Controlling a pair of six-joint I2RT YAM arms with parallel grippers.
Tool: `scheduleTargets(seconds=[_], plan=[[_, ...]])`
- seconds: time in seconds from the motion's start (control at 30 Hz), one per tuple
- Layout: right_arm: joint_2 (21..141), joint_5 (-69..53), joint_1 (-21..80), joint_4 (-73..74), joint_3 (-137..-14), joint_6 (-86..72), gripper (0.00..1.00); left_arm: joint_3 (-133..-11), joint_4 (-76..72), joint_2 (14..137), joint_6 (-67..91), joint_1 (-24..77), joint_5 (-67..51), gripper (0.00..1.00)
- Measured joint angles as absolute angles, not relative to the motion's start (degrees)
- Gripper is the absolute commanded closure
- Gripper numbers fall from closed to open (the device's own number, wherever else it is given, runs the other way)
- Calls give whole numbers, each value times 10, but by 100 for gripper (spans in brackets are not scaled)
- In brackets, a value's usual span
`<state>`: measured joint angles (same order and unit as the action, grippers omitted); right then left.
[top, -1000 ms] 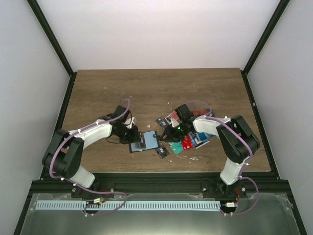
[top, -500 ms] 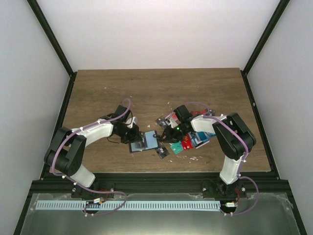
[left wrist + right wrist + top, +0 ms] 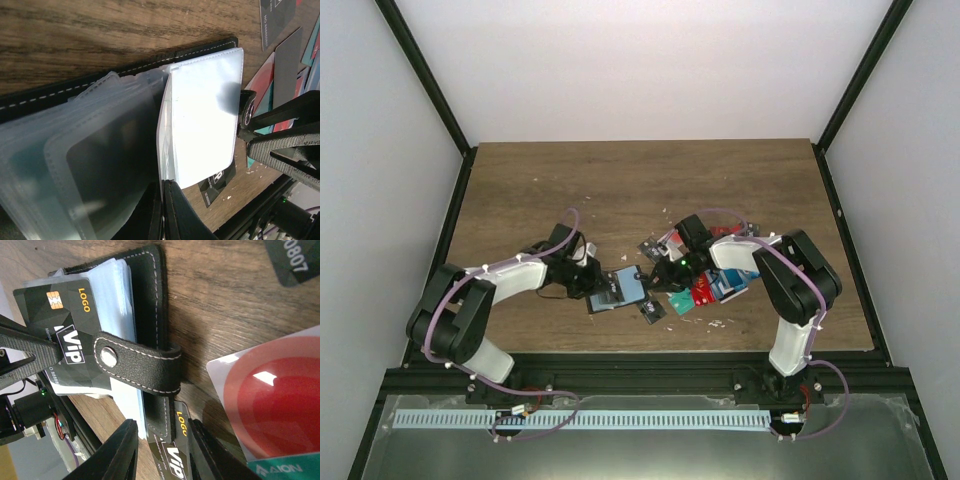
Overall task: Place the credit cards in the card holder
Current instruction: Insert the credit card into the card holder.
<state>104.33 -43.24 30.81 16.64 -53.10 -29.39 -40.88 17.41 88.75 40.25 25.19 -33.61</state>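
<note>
Card holder lies open on the table between the two sets of fingers. It is just ahead of the left gripper and right at the tips of the right gripper. Its clear sleeves fan up from the black stitched cover.

The left fingers are pressed almost together, with only a thin seam between them. The lower edge of one sleeve meets their tips, so they seem to nip it.

The right fingers stand well apart and clamp nothing. Between them runs the edge of the holder's cover and, under it, a black Vip card. Just beyond the right fingertips the snap tab sticks up at the holder's edge, clear of a second black Vip card, which sits inside a clear sleeve.

To the outer side of the right fingers, apart from the holder, lie the other credit cards. Among them are a white card with a red circle, a teal card touching its near edge, and a black card farther ahead on bare wood.
</note>
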Motion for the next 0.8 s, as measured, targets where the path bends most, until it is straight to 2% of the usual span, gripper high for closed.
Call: scheduleTargets(seconds=[0.8], plan=[[1053, -462, 308, 135, -515, -309, 74, -317, 13, 858, 549, 249, -354, 96]])
